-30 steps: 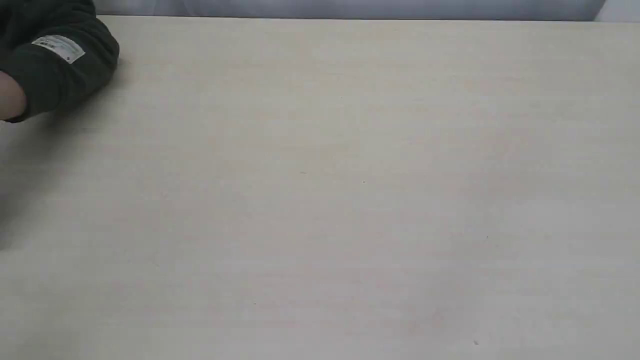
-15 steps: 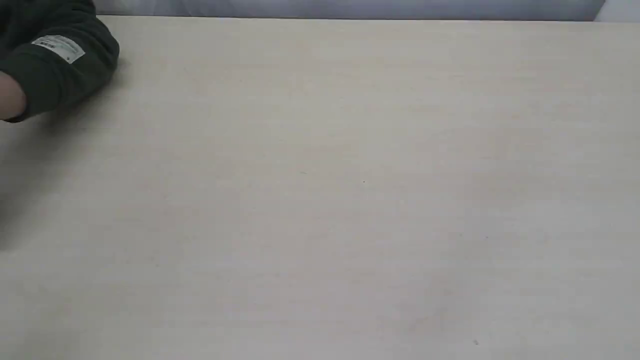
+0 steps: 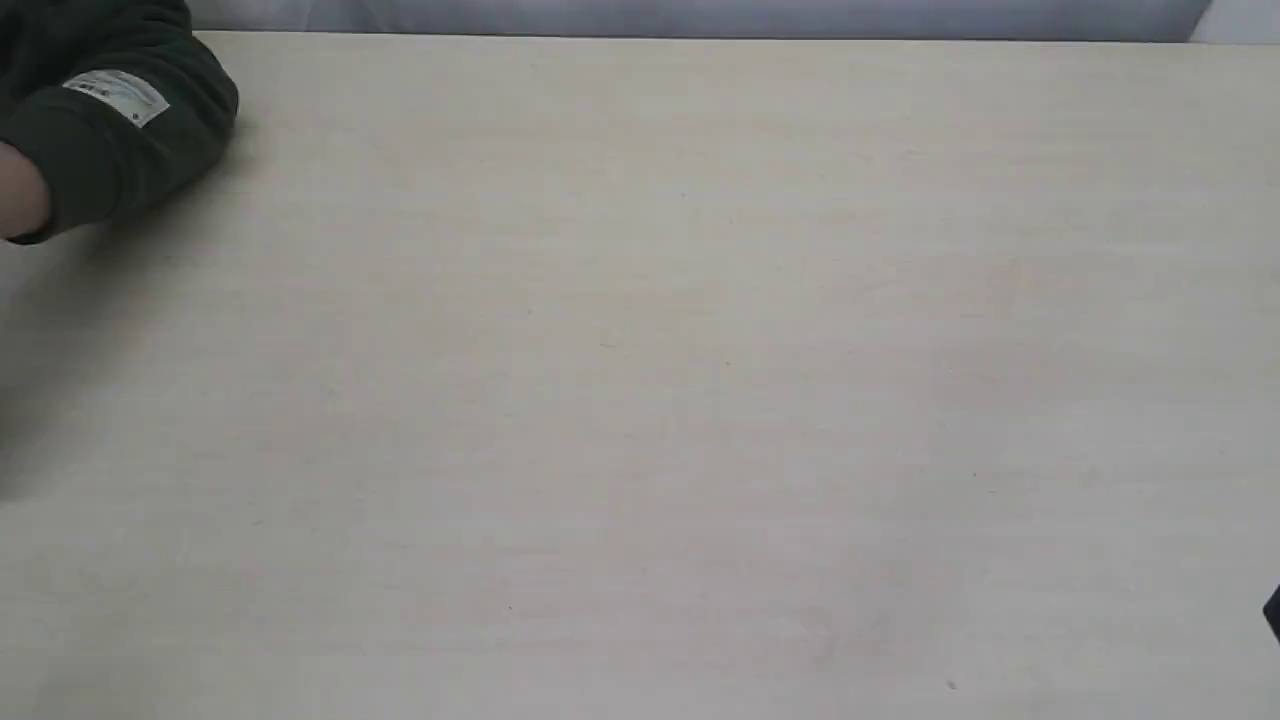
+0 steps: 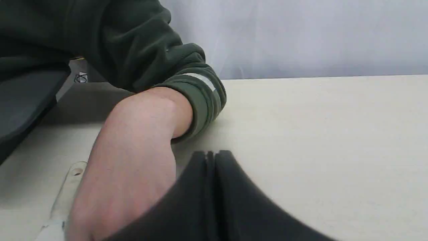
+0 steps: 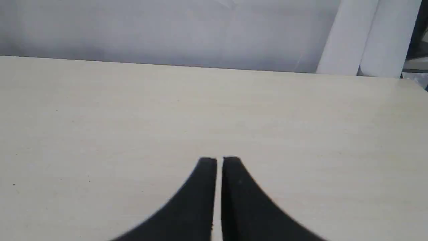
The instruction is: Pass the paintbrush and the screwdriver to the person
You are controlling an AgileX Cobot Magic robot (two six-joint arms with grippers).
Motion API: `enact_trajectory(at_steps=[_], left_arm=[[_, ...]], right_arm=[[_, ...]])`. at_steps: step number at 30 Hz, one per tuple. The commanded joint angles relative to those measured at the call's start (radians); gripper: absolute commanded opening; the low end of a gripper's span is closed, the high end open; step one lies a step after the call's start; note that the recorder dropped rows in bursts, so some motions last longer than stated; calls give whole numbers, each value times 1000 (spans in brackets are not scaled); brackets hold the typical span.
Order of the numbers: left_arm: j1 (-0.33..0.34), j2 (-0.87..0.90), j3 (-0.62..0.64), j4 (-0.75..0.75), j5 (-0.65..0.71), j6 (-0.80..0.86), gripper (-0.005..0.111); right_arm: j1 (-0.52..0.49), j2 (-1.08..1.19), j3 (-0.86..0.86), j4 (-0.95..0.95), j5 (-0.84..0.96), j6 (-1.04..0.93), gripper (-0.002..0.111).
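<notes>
The person's forearm (image 4: 140, 140) in a dark green sleeve (image 3: 110, 130) with a white label rests at the table's far left. Beside and partly under the hand lies the paintbrush (image 4: 68, 187); only its pale handle end with a hole shows, and the bristles are hidden. I cannot tell whether the hand grips it. My left gripper (image 4: 213, 154) is shut and holds nothing, just short of the person's wrist. My right gripper (image 5: 219, 160) is shut over bare table, a hairline gap between its fingers. The screwdriver is out of view.
The pale wooden table (image 3: 640, 400) fills the exterior view. A dark part of an arm (image 3: 1272, 610) pokes in at its right edge. A grey curtain (image 5: 167, 30) hangs behind the far edge, and a dark chair seat (image 4: 23, 100) stands beside the person.
A small dark part has come into the exterior view at the lower right edge. The person's sleeve has hardly shifted.
</notes>
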Motion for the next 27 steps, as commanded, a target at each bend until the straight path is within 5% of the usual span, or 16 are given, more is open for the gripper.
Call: enact_trajectory(at_steps=[1, 27], left_arm=[[-7, -2, 2, -3, -10, -2, 0], [-7, -2, 2, 0, -11, -2, 0]], right_arm=[[-5, -6, 3, 12, 16, -14, 4], [-5, -6, 3, 120, 32, -157, 4]])
